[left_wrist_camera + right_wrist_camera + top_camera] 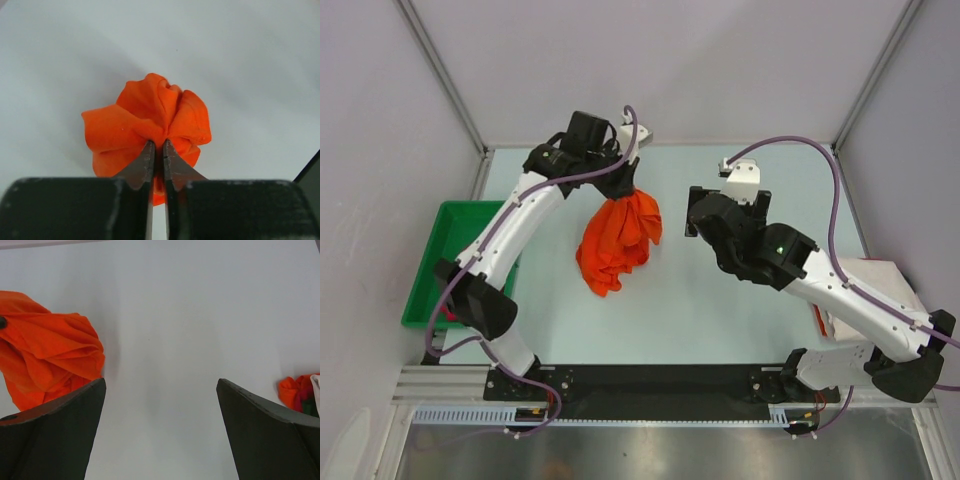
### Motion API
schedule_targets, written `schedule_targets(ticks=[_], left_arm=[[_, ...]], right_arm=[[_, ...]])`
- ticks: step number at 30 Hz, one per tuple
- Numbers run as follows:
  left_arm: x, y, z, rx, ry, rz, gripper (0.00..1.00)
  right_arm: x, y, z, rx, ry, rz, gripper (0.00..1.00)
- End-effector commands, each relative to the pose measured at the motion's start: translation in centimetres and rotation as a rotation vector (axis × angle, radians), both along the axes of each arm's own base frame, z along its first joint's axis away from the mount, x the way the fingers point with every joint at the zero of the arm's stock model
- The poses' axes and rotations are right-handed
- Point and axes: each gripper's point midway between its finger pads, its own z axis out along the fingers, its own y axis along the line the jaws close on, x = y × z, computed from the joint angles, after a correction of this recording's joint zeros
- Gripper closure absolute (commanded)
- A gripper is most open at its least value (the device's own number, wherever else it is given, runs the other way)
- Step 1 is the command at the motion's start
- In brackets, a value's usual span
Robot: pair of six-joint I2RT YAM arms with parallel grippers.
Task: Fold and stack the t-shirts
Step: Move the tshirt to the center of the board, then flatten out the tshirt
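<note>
While left fingers (146, 165) pinch hanging orange t-shirt (145, 117), right fingers (60, 435) spread apart.

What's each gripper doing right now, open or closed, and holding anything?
Left gripper: closed, pinching the bunched orange t-shirt.
Right gripper: open, holding nothing.

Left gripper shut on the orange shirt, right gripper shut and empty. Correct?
No: the right gripper is open, jaws wide apart, as the right wrist view shows. It is empty, and the left gripper is shut on the orange shirt.
</note>
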Motion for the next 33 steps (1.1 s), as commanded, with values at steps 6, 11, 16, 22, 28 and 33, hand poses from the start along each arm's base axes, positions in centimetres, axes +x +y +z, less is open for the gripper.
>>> schedule_targets(ticks=[6,11,16,22,28,33], left_arm=[[1.2,2.8,5.0,-0.061,-0.205,0.123,0.15],[1.0,7.4,6.3,-0.097,-0.233,0.257,0.04],[1.0,12.8,4.4,-0.125,-0.226,0.437,0.07],[0.3,16.7,-0.1,-0.054,-0.165,0.558,0.08],[-0.8,17.3,-2.0,-0.048,-0.132,0.586,0.09],[-1.5,17.8,-2.5,-0.033,-0.129,0.588,0.09]], right_arm=[[0.3,-0.4,0.5,0.011,-0.020,-0.035,0.00],[1.0,0.8,-0.9,0.000,0.001,-0.005,0.00],[2.3,2.5,-3.2,0.003,0.048,0.055,0.01],[4.5,4.1,-5.6,-0.011,0.100,0.094,0.08],[7.3,4.3,-10.7,0.004,0.212,0.106,0.34],[7.8,5.9,-15.8,0.015,0.304,0.141,0.42]])
